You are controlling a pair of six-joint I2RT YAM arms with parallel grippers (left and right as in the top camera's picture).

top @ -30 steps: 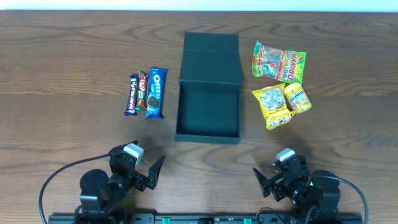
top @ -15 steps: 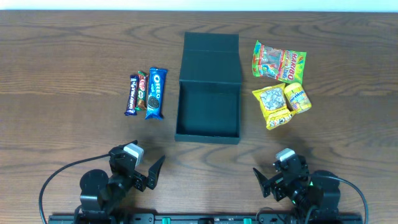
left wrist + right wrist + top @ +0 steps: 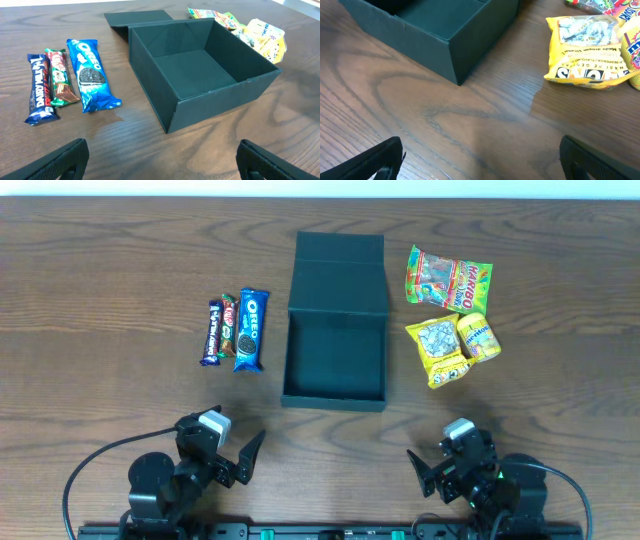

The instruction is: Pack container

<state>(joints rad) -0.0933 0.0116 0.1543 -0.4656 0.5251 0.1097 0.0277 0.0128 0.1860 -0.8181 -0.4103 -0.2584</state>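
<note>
The box [image 3: 333, 400] sits in the middle of the table [image 3: 120, 260], open and empty. Its lid [image 3: 338, 275] is folded flat on the far side, away from the arms.

Just to its left, three snacks lie side by side and touching: a purple chocolate bar [image 3: 211, 333], a red-and-green bar [image 3: 228, 325] and a blue biscuit packet [image 3: 251, 330]. To its right are a sweets bag [image 3: 447, 278] near the lid, a yellow crisp bag [image 3: 437, 350] and a small yellow packet [image 3: 479, 336] pressed against it.

Both arms wait at the near edge, well clear of everything. The left gripper [image 3: 160, 162] has its jaws spread wide with nothing between them, and so does the right gripper [image 3: 480, 160].

Nothing looks packed yet, and I'd say the trouble lies in the picking. The three bars are packed so tightly that a finger coming down between them could shove a neighbour aside or pinch two at once. The bags on the right look puffy and slick, so a grip on a loose corner could slip in mid-air. The box itself looks light. An arm brushing its near wall could push it along the table, and a snack let go too early could catch the rim and fall outside.
</note>
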